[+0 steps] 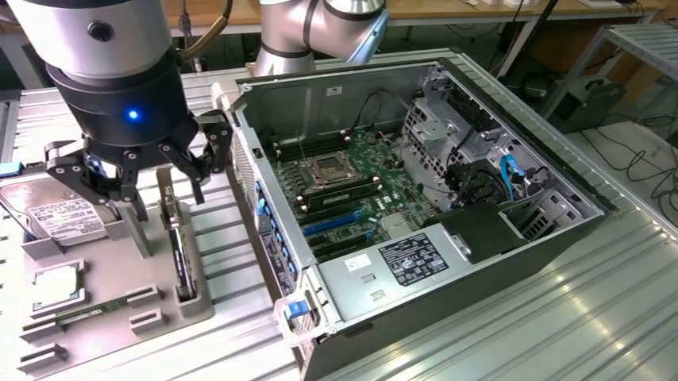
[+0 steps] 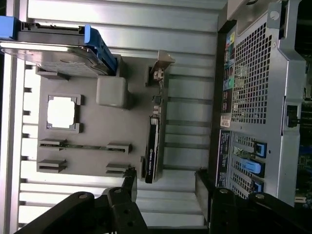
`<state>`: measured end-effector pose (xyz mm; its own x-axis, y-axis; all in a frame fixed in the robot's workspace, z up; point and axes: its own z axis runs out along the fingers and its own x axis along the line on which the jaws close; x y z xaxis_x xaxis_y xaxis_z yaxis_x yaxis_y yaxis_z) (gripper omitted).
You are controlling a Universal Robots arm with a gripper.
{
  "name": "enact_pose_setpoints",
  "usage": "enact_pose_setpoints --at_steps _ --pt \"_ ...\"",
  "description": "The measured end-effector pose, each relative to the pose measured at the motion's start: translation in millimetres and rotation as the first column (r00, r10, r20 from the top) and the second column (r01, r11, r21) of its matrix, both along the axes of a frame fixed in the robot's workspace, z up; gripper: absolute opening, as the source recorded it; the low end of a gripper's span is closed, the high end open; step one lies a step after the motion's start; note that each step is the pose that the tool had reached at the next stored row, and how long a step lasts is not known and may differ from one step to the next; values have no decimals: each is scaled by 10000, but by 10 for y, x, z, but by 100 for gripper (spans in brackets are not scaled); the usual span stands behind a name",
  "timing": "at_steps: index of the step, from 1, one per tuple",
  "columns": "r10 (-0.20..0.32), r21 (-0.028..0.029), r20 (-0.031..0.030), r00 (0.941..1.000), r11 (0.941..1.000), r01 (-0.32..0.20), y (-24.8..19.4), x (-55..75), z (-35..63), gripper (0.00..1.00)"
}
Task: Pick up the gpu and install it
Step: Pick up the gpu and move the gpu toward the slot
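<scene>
Here the claw [image 1: 143, 189] [image 2: 165, 178] hangs open above the grey parts tray [image 1: 117, 298] [image 2: 97, 129], its dark fingers [image 1: 199, 163] spread wide and gripping nothing. A small blue light [image 1: 132, 115] glows on the black wrist body above them.

Just below the claw stands the gpu [image 1: 183, 262] [image 2: 152, 146]. It rests on its edge in a slot along the side of the tray nearest the computer case [image 1: 445, 262] [image 2: 263, 97], a thin dark card with its pale metal bracket [image 1: 167, 186] [image 2: 159, 66] at one end. In the wrist view the two fingertips [image 2: 129, 176] show on either side of the card's line, apart from it and not touching.

Farther out on the tray sit a grey block [image 2: 112, 91], a square processor [image 1: 59, 286] [image 2: 62, 112] in its own frame, and a narrow memory stick [image 1: 90, 311] [image 2: 83, 145] laid between small holders. At the tray's end, the silver hard drive [image 1: 59, 216] [image 2: 58, 58] with its white label is propped up on a slant, blue tabs on its carrier.

On the exterior view's right the case lies on its side with the panel off. The green motherboard [image 1: 350, 186] and blue expansion slots [image 1: 333, 226] show inside. Tray and case both sit on the ribbed metal worktop [image 1: 561, 317] [image 2: 187, 112].
</scene>
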<state>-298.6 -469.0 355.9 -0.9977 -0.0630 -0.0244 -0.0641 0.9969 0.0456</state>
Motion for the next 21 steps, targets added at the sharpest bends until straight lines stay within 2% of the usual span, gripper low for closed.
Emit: enact_pose_setpoints --at_steps 9,12,14,21 --pt "-280 0 1 9996 9996 280 77 -39 -167 60" --pt "-291 0 1 9996 9996 291 77 -40 -229 60" --pt "-292 0 0 9996 9996 292 76 -43 -303 60" --pt "-292 -8 3 9996 9996 292 71 -42 -381 60"
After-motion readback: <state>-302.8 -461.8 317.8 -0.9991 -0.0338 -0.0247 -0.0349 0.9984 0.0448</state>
